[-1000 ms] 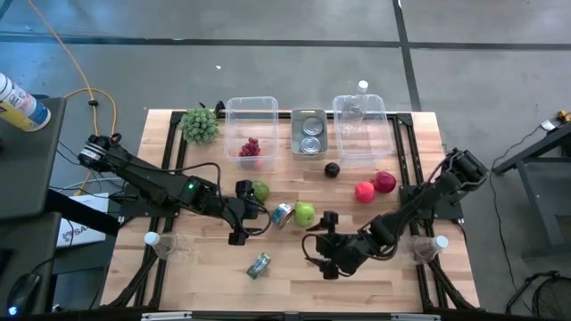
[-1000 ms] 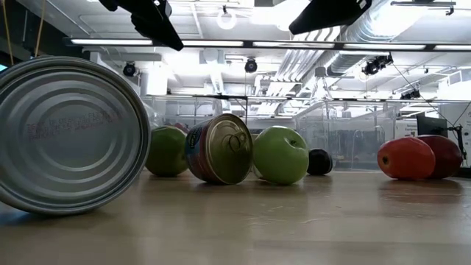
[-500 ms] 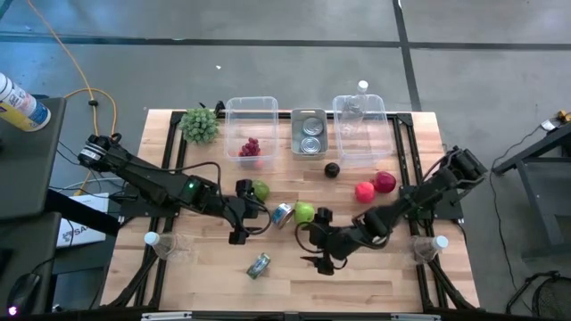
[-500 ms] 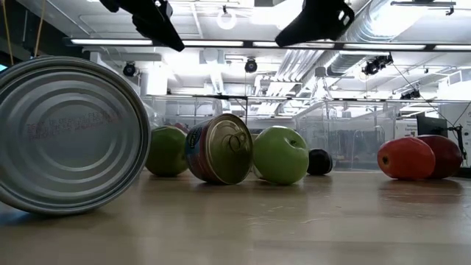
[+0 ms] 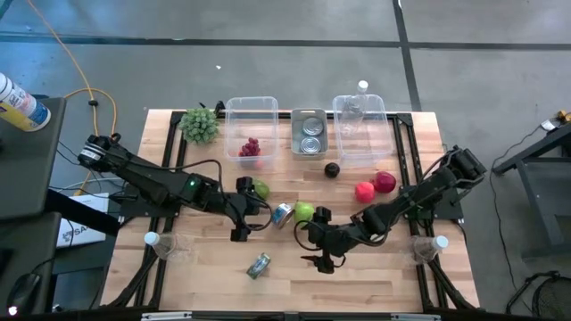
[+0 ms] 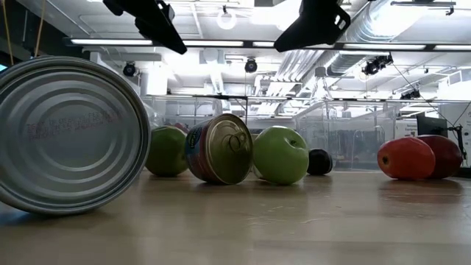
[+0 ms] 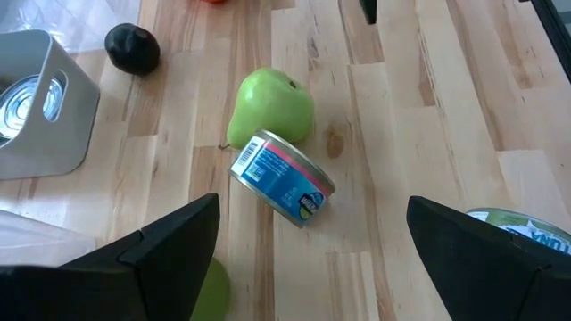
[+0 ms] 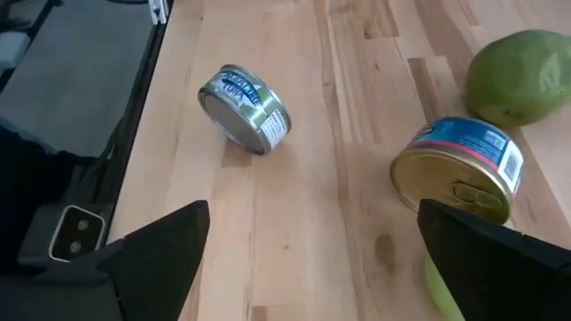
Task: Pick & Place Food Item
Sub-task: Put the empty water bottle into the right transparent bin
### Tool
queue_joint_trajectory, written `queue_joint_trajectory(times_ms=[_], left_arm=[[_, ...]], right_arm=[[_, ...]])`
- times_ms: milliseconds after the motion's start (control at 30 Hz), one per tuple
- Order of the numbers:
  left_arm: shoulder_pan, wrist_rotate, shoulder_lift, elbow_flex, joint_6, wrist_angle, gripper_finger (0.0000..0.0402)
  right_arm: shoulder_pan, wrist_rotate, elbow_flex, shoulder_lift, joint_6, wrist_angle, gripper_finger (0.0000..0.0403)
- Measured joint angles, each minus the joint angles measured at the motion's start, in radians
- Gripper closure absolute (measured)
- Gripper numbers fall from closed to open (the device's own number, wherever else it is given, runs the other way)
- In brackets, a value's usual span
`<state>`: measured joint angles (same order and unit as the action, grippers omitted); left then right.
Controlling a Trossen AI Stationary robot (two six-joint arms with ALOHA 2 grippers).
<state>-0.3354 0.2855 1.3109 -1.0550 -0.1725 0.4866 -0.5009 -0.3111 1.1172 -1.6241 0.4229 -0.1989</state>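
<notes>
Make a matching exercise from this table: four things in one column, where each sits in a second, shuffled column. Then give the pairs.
Things
1. grapes
2. two tins
3. broccoli
4. green-label can

Places
A. far-left corner of the table
B. in the grey metal tray
C. lying alone on the near part of the table
D. in the left clear bin

Pairs: 1-D, 2-B, 3-A, 4-C

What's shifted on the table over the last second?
The right gripper swung leftward across the table toward the green apple and the blue-labelled can, jaws open and empty. The left gripper stayed put, open, beside the green mango. No food item moved.
</notes>
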Motion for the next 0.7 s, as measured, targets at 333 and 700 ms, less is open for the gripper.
queue_joint_trajectory(times_ms=[333, 700], left_arm=[[0.001, 0.000, 0.000, 0.000, -0.005, 0.000, 0.0050], [0.001, -0.002, 0.000, 0.000, -0.047, 0.005, 0.0050]], right_arm=[[-0.025, 0.055, 0.000, 0.000, -0.110, 0.073, 0.0011], [-0.011, 0.055, 0.017, 0.035, -0.254, 0.242, 0.0011]])
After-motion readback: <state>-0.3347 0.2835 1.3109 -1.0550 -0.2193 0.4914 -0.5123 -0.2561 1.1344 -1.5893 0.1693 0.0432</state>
